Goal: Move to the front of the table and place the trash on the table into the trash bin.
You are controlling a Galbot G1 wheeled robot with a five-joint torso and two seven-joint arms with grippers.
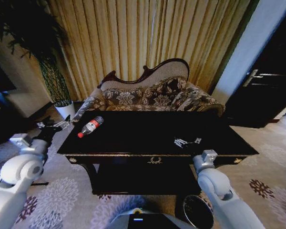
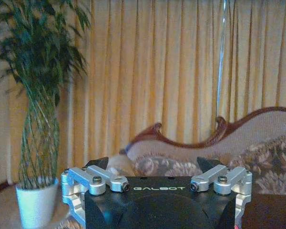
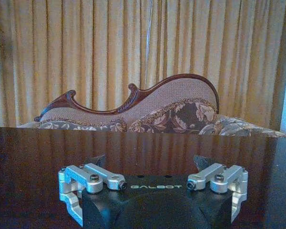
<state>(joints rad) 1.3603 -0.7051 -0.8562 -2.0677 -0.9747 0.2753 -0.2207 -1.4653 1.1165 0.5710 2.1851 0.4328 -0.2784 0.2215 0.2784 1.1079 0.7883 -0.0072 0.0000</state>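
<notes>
The dark glossy table stands right in front of me. On its left part lies the trash I can make out, a clear plastic bottle with a red cap and label, on its side. My left gripper hangs open beyond the table's left end, left of the bottle and apart from it. Seen from the left wrist, the left gripper holds nothing. My right gripper hovers open over the table's front right part. From the right wrist, the right gripper is empty above the table top. The dark trash bin stands on the floor by my right arm.
An ornate patterned sofa stands behind the table, before yellow curtains. A tall plant in a white pot is at the back left, also close ahead in the left wrist view as the white pot. A dark door lies to the right.
</notes>
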